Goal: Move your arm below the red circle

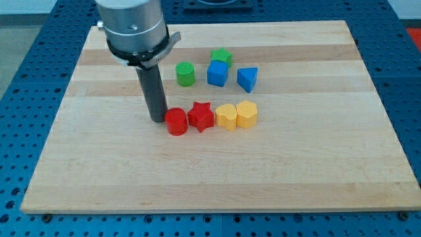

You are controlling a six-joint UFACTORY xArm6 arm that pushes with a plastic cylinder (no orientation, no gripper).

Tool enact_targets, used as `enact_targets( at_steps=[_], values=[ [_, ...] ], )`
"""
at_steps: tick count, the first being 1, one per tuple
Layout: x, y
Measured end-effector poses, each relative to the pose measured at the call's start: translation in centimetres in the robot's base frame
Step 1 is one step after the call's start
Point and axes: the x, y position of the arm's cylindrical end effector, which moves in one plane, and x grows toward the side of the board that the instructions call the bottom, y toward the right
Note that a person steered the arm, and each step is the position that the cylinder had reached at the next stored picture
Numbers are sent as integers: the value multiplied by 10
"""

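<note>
The red circle [175,122] lies on the wooden board [217,178], left of centre, at the left end of a row of blocks. My tip [157,119] rests on the board just to the left of the red circle, touching or almost touching its left side. The dark rod rises from there to the grey arm head at the view's top left.
A red star [200,116] touches the red circle's right side, then a yellow heart-like block and a yellow hexagon block. Above them stand a green cylinder [185,74], a green star [221,56], a blue cube [218,74] and a blue triangle [248,78].
</note>
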Motion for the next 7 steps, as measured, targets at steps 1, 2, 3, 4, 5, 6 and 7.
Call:
enact_targets(
  at_steps=[1, 2, 3, 4, 5, 6, 7],
  values=[
    [1, -3],
    [1, -7],
    [1, -19],
    [1, -33],
    [1, -40],
    [17, -40],
    [42, -37]
  ],
)
